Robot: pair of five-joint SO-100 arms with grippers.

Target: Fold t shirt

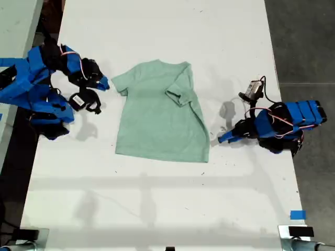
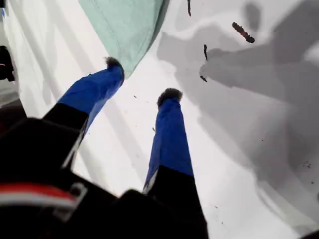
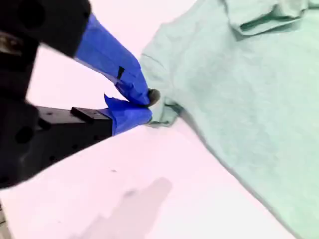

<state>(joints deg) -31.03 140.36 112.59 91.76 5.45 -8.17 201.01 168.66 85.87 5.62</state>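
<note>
You see the pale mint-green short-sleeved fabric t shirt (image 1: 157, 115) lying flat mid-way along the white desk (image 1: 157, 198), one sleeve folded inward. My first hand (image 2: 142, 78) stands open, one fingertip at the hem's corner. My second hand (image 3: 147, 102) is pinched closed on the other sleeve's edge.

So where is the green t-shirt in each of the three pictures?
Exterior view: the t shirt lies flat mid-table, between the two arms.
First wrist view: only one corner of it shows, just past my first hand, whose fingers are spread.
Second wrist view: it fills the far side, and my second hand pinches its sleeve edge.
Shared landmark: the white table.
</note>
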